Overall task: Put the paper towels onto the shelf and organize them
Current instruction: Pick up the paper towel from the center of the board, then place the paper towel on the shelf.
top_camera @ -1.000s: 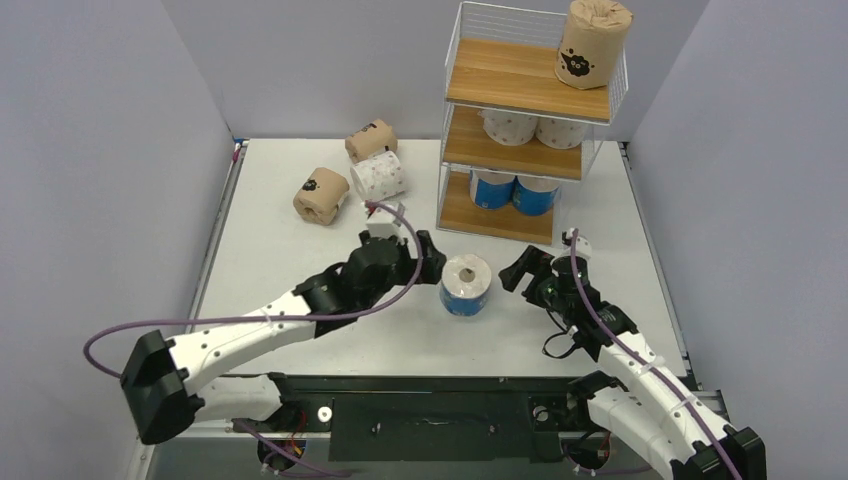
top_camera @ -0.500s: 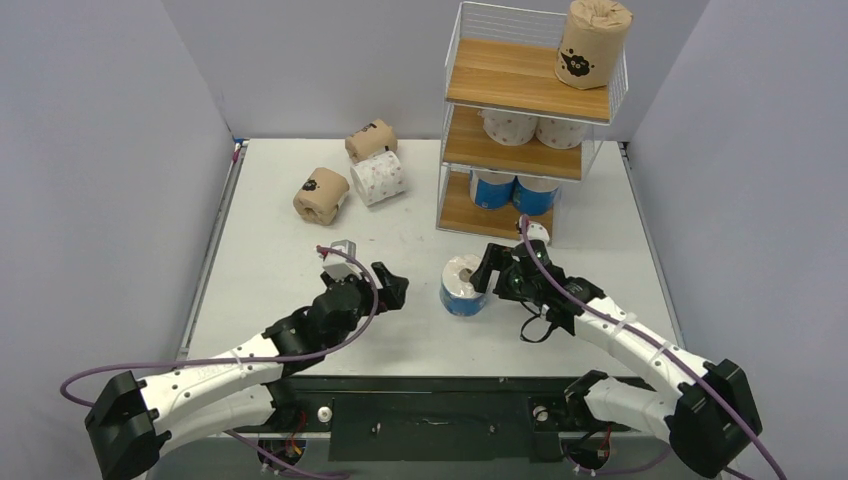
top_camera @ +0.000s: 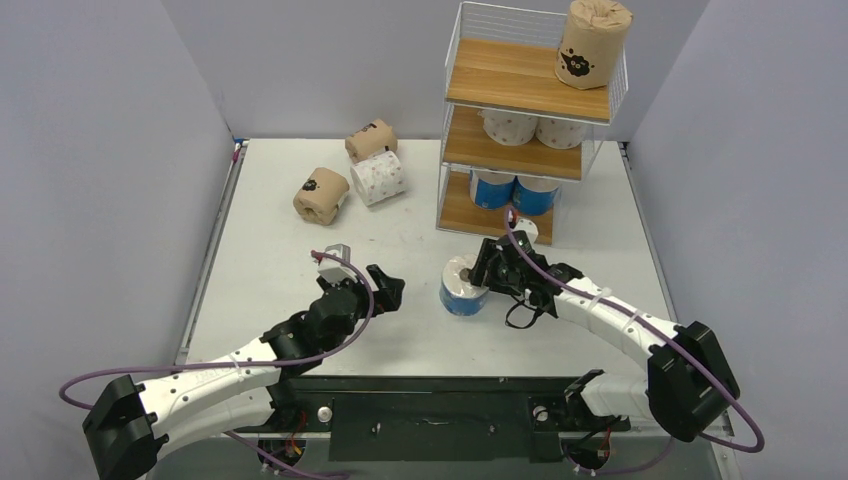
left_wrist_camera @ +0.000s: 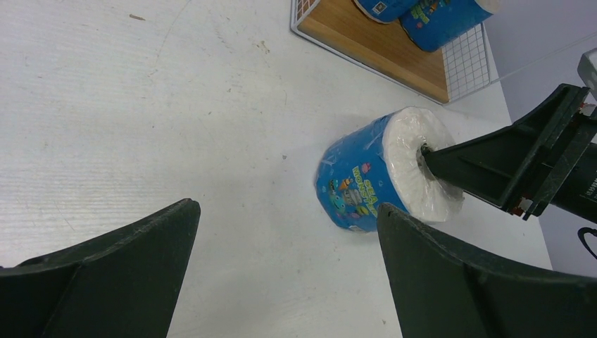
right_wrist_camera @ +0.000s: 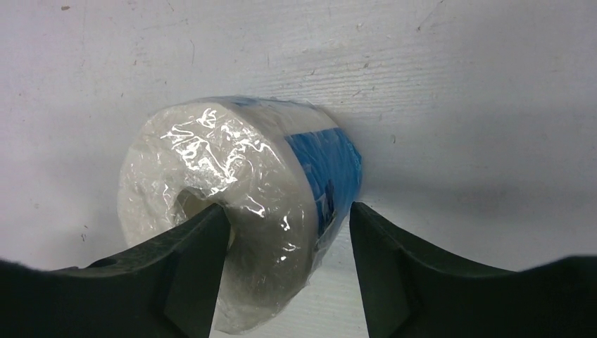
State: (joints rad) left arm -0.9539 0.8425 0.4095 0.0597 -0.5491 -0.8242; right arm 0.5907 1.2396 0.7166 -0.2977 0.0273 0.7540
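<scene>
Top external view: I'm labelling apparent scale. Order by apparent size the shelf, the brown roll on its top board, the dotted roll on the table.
1. shelf, by far largest.
2. brown roll on the top board; it sits nearer the camera, so true size is unsure.
3. dotted roll on the table.

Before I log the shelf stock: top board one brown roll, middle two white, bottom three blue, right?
No. The bottom board holds two blue rolls, not three; the top external view shows it. The rest stands.
</scene>
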